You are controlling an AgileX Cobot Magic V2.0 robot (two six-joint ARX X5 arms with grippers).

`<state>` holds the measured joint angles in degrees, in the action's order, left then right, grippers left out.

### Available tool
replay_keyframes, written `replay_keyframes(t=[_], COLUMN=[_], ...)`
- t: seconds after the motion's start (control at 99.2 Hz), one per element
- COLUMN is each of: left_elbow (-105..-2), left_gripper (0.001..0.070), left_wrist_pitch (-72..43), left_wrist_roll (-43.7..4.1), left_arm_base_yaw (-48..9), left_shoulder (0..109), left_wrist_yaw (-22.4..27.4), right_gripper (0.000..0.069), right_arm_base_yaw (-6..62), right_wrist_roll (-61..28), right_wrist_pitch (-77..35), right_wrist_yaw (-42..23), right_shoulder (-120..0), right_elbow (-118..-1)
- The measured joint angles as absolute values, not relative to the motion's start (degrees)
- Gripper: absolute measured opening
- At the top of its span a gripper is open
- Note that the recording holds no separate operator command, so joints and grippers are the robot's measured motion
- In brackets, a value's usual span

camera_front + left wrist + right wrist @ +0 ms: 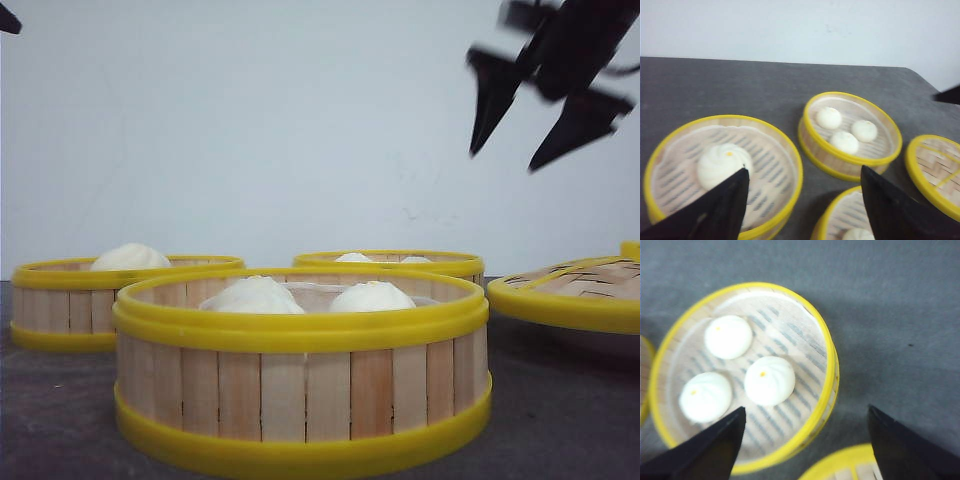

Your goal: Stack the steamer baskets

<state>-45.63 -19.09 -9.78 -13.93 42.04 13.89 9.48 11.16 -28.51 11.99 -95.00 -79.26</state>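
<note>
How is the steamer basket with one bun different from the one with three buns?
The round slatted yellow-rimmed basket with one bun holds a single big white bun; the matching basket with three buns holds smaller ones. The one-bun basket sits on the left, the other farther back. Both stand uncovered on the dark table.

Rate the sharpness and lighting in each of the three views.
Front view: nearest basket fairly sharp, right gripper smeared, light flat. Left wrist view: soft throughout, the big bun and left gripper's fingers blurred. Right wrist view: mildly soft, three buns washed out, faint shadow beside their basket.
</note>
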Motion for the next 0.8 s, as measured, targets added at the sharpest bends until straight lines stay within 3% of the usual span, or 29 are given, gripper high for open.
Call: replay_keyframes(t=[0.242, 0.565, 0.797], left_elbow=[-45.6, -45.6, -45.6], left_gripper=[0.0429, 0.0429, 0.0429], left_wrist_pitch=[-19.1, -19.1, -19.2], left_wrist_roll=[-10.0, -10.1, -10.1], left_arm_base_yaw=[-17.0, -19.9, -20.9], left_shoulder=[42.0, 42.0, 42.0], left_wrist_yaw=[13.9, 13.9, 13.9], right_gripper=[0.0427, 0.0409, 0.0325], right_arm_base_yaw=[10.5, 11.3, 11.3], right_wrist_roll=[11.2, 10.8, 10.8], right_wrist_pitch=[-28.5, -28.2, -27.6], right_wrist_yaw=[11.4, 5.8, 5.2], right_shoulder=[-105.6, -113.4, -116.5], right_elbow=[-85.8, -88.3, -88.3])
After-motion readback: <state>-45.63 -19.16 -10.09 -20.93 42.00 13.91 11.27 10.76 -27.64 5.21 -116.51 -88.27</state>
